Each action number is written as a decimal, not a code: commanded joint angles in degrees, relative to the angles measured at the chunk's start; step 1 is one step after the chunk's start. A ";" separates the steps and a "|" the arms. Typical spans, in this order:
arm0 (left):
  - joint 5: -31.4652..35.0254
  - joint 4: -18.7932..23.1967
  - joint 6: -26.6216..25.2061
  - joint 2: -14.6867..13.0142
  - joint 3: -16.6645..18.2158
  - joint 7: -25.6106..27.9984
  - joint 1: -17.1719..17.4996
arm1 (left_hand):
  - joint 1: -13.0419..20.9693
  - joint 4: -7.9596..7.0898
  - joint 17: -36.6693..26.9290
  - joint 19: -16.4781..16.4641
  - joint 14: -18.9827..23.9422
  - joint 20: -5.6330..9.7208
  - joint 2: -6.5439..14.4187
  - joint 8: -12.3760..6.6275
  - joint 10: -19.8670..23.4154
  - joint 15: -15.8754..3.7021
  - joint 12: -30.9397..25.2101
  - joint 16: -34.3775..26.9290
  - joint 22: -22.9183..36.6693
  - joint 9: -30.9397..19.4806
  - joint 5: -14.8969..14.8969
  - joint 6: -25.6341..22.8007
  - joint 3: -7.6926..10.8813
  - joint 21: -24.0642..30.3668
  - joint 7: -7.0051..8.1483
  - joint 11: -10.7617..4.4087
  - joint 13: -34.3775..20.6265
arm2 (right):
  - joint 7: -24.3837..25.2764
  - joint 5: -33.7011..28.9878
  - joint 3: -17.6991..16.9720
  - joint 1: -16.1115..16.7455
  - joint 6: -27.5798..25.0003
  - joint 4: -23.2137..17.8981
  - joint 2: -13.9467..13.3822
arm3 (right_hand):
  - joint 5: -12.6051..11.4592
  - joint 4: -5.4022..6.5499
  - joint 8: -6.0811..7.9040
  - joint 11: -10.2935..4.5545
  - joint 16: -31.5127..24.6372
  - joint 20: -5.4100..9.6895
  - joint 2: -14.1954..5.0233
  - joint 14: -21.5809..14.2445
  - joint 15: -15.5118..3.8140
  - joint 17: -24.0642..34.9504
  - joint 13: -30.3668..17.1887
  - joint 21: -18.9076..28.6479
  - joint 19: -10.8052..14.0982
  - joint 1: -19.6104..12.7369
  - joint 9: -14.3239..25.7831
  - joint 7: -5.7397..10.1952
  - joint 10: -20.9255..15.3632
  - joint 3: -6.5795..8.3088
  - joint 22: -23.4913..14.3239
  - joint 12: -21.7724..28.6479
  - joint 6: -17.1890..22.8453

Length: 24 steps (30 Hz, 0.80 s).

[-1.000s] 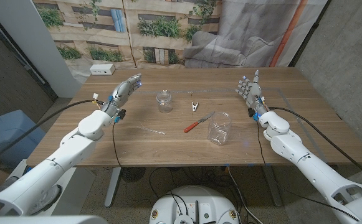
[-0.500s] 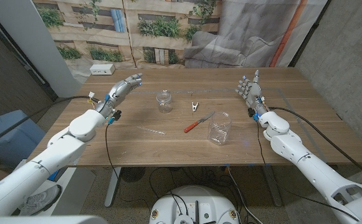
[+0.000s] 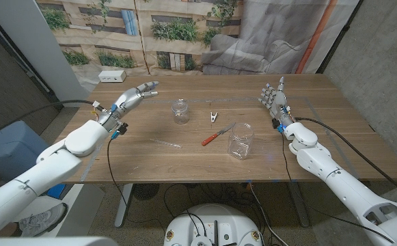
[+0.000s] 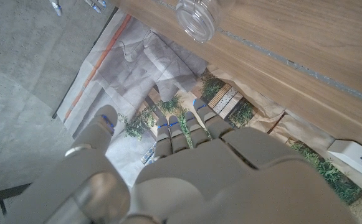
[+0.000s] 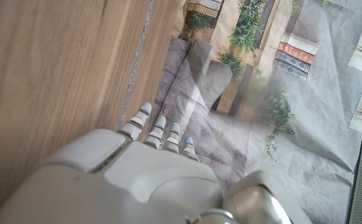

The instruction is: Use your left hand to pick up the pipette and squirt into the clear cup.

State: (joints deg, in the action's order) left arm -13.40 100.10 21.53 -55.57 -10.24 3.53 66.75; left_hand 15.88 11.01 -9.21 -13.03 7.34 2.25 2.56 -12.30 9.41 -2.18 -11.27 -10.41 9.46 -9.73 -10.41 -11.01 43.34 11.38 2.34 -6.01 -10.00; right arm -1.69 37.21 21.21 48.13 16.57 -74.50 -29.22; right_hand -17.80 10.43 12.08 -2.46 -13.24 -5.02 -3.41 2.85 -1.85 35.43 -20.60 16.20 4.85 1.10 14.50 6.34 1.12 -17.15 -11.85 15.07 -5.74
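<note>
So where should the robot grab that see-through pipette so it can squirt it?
Probably by one end, where a bulb would be, though I can't tell which end that is. The pipette lies flat on the table, thin and clear, so the left hand, now open, should come down from above and pinch it.

L robot hand (image 3: 134,95) raised, fingers apart, empty; R robot hand (image 3: 274,98) upright, fingers apart.

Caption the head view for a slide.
Left robot hand open above the table, pipette untouched, clear cup waiting.
</note>
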 commanded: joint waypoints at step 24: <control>31.22 19.11 -14.03 -5.32 14.22 3.79 16.28 | 12.44 0.43 -0.22 -4.94 5.98 0.30 -4.53 -1.40 5.66 -4.91 -0.31 -0.08 0.21 -0.41 -0.76 -5.61 0.20 -0.08 1.97 -1.60 -0.23 | -0.01 0.01 0.00 -0.03 0.02 0.01 0.00 | -0.29 0.03 0.39 -0.47 -0.36 0.01 -3.34 0.39 -4.70 0.25 -0.31 0.37 0.21 0.00 0.08 0.52 0.05 -0.37 -0.30 0.14 0.14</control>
State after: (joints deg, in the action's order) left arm 7.24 112.43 15.32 -59.73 -0.18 8.88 78.20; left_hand 27.33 11.16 -9.20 -17.40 12.73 2.34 -1.97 -13.36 14.33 -2.25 -11.66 -10.42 9.46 -10.03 -10.86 -15.81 43.50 11.38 4.32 -7.48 -10.00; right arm -1.69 37.23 21.21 48.13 16.60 -74.51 -29.21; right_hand -17.80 10.43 12.07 -2.46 -13.24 -5.02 -3.41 2.85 -1.85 35.43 -20.60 16.20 4.85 1.10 14.49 6.33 1.12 -17.15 -11.85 15.07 -5.74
